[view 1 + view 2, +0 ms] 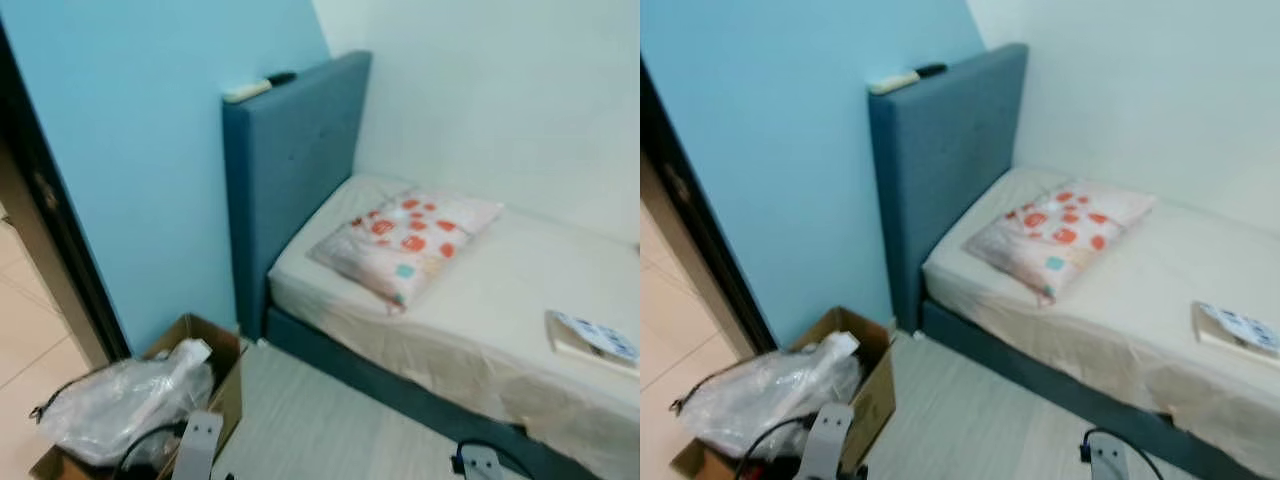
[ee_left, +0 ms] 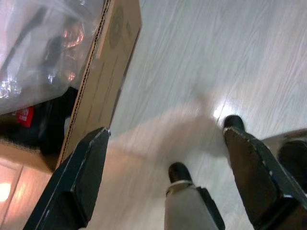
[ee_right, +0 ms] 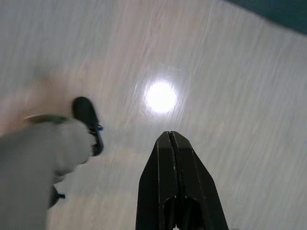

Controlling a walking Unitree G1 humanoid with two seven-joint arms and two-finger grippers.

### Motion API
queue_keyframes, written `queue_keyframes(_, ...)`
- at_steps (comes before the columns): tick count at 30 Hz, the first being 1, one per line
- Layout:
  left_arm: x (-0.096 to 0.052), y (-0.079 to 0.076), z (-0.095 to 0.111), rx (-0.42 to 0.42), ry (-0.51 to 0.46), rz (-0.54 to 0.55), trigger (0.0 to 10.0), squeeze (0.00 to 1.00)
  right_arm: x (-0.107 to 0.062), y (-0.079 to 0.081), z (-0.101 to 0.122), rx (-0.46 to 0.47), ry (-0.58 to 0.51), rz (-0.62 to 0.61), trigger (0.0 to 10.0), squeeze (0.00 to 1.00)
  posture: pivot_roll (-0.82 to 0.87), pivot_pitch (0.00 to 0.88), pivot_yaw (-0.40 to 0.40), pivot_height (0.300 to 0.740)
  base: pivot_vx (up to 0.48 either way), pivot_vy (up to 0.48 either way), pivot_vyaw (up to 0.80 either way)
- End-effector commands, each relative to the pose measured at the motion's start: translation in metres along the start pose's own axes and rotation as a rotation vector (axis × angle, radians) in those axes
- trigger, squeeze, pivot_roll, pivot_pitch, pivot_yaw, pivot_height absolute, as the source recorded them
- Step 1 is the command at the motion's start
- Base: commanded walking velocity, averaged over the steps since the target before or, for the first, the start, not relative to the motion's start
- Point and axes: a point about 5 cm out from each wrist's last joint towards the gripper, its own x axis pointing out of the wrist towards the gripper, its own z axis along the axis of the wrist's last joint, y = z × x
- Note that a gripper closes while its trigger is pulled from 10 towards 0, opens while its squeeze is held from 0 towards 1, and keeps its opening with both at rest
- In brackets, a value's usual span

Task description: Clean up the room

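Note:
A pillow point(image 1: 408, 240) with orange and teal spots lies near the head of a bed with a cream sheet point(image 1: 500, 300) and a blue headboard point(image 1: 290, 160). A white book or box point(image 1: 592, 340) lies on the bed's right side. A cardboard box point(image 1: 222, 360) on the floor at lower left holds a clear plastic bag point(image 1: 125, 400). My left gripper point(image 2: 165, 139) hangs open above the pale wood floor beside that cardboard box point(image 2: 108, 72). My right gripper point(image 3: 171, 136) is shut, pointing down at the floor with nothing in it.
A white remote and a dark object point(image 1: 258, 86) rest on top of the headboard. A dark door frame point(image 1: 50, 220) and tiled floor lie at the left. Pale wood floor point(image 1: 320, 425) runs between box and bed. My legs and feet point(image 2: 180, 172) show below the grippers.

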Motion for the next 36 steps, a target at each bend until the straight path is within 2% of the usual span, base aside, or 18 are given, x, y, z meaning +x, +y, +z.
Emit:
queue_keyframes(1,0.0006,-0.0024,0.0020,-0.011,-0.003,-0.023,10.0,0.00,-0.0001,0.0002,0.0005,-0.009,-0.008,0.015,10.0,0.00,0.05,0.014,-0.034,0.722,0.000,0.000,-0.69)
queue_keyframes(3,0.0007,-0.0031,0.0016,-0.044,0.003,-0.041,10.0,0.00,0.0000,0.0013,0.0003,-0.008,-0.005,0.024,10.0,0.00,0.05,0.013,-0.033,0.722,0.000,0.000,-0.69)
queue_keyframes(6,0.0006,-0.0025,0.0012,-0.045,0.006,-0.044,10.0,0.00,0.0000,0.0016,0.0009,-0.011,-0.009,0.023,10.0,0.00,0.05,0.013,-0.032,0.722,0.000,0.000,-0.69)
queue_keyframes(9,0.0000,-0.0025,-0.0019,-0.076,0.022,-0.065,10.0,0.00,-0.0001,0.0037,0.0012,0.026,-0.019,0.047,10.0,0.00,0.05,0.013,-0.033,0.722,0.000,0.000,0.00)
queue_keyframes(11,-0.0004,-0.0025,-0.0036,-0.092,0.028,-0.074,10.0,0.00,-0.0002,0.0052,0.0011,0.051,-0.020,0.063,10.0,0.00,0.05,0.013,-0.033,0.722,0.000,-0.469,0.00)
queue_keyframes(26,-0.0004,-0.0034,-0.0039,-0.099,0.029,-0.074,10.0,0.00,-0.0001,0.0060,0.0023,0.045,-0.022,0.074,10.0,0.00,0.04,0.014,-0.033,0.722,0.000,-0.478,0.00)
queue_keyframes(36,0.0002,-0.0034,-0.0014,-0.113,0.020,-0.062,10.0,0.00,-0.0002,0.0053,0.0012,0.031,-0.016,0.077,10.0,0.00,0.04,0.008,-0.042,0.722,0.000,0.000,0.00)
